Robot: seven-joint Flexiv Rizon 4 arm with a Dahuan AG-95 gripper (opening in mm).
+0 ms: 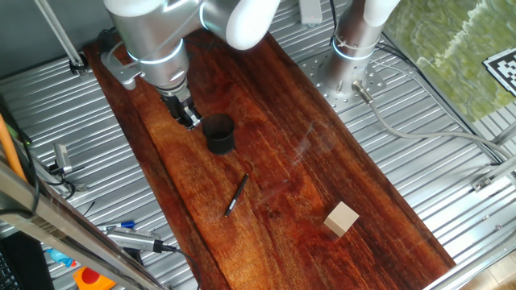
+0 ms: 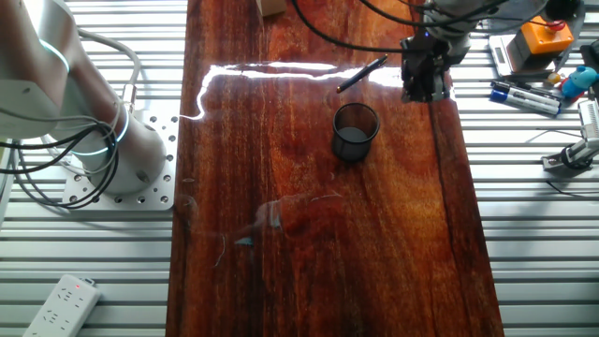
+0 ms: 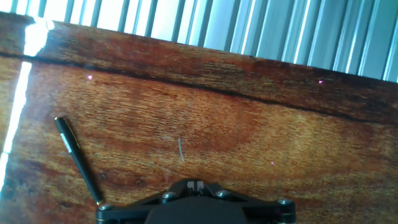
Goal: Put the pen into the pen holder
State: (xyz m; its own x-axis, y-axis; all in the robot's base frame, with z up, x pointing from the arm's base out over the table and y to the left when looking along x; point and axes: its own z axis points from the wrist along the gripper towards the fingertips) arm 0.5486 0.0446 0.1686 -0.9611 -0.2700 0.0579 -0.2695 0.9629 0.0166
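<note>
One fixed view: my claw [image 1: 189,118], short dark fingers under a smooth silver-grey wrist, hangs over the glossy reddish-brown wooden board [image 1: 322,161], just beside the pen holder [image 1: 219,134], a matte black cylindrical cup standing upright with a dark hollow. The pen [image 1: 235,195], a thin black stick with a pale tip, lies flat on the board near the cup, apart from it and from my claw. A tan wooden cube [image 1: 342,218], square-edged, sits well apart toward the board's far end. Ribbed grey metal table [image 1: 451,201] surrounds the board; blue-and-silver markers [image 1: 133,234] lie on it. The other fixed view: my claw [image 2: 423,82] is a dark blocky mass near the board's edge; the pen [image 2: 362,74] lies slanted in a bright streak of glare just beside it; the pen holder [image 2: 356,132] stands between the claw and the board's middle. Hand view: coarse wood grain, corrugated metal above, the pen [image 3: 78,160] lying flat at left, nothing gripped; only my claw's black bolted body shows, so I cannot tell whether it is spread or closed.
</note>
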